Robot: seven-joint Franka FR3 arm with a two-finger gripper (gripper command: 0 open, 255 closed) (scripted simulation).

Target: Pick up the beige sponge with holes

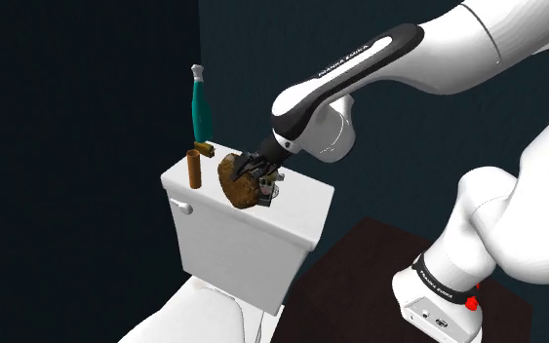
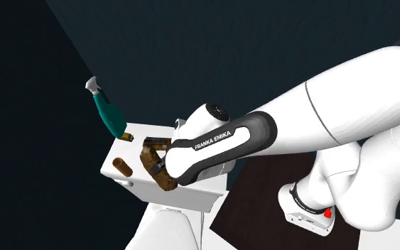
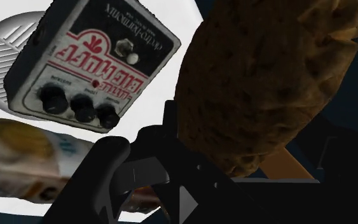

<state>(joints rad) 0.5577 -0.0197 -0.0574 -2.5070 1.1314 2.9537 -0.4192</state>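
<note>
- The white tank lid is small, and a dark wall stands behind its far edge.
- At the shoulder view's left end of the lid, a tall teal bottle, a brown tube and a little brown block sit close together.
- A grey box with knobs lies on the lid just under the gripper, which clasps the brown sponge.
- The shoulder view's right end of the lid is bare, with open air above.
- The near side, over the toilet bowl, is open too.

The sponge is mottled brown with dark holes. The bottle is teal, the pedal grey with red lettering.
</note>
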